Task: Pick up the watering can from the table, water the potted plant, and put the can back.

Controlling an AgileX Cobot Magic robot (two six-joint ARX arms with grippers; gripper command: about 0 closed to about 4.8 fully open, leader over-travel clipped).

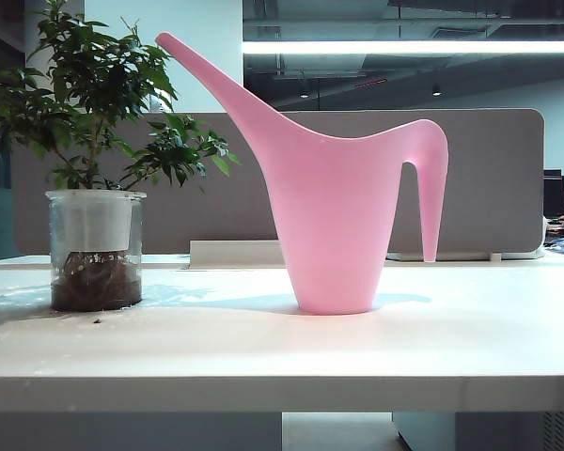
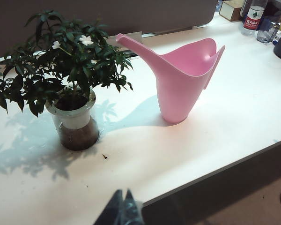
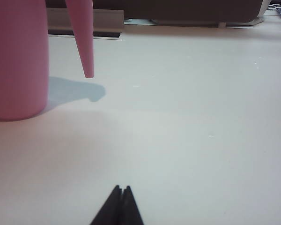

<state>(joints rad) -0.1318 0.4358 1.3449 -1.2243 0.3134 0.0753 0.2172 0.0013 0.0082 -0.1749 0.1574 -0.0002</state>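
Left claw: seen only in its own wrist view as two dark tips pressed together, holding nothing, raised above the front edge of the bench and looking down at a slant on both task items. Well apart from plant and can.

Right claw: two dark tips pressed together, holding nothing, low over bare bench surface and pointed roughly level along it, toward the divider panel at the back. Can base and handle end off to one side, not touched.

Neither arm visible in the exterior view.

Count: one watering can, pink, upright on the bench, base flat, untouched. Spout slanted upward toward the plant side, tip close to the outer leaves; open-ended handle hanging on the far side, its end clear of the surface. One potted plant, upright in a clear pot with white inner band and dark soil below, beside the can and apart from it. Two small white flowers noted among the leaves in the left wrist view. One small dark speck on the bench near the pot. One water bottle with a red label at the far corner, among other items too blurred to identify.
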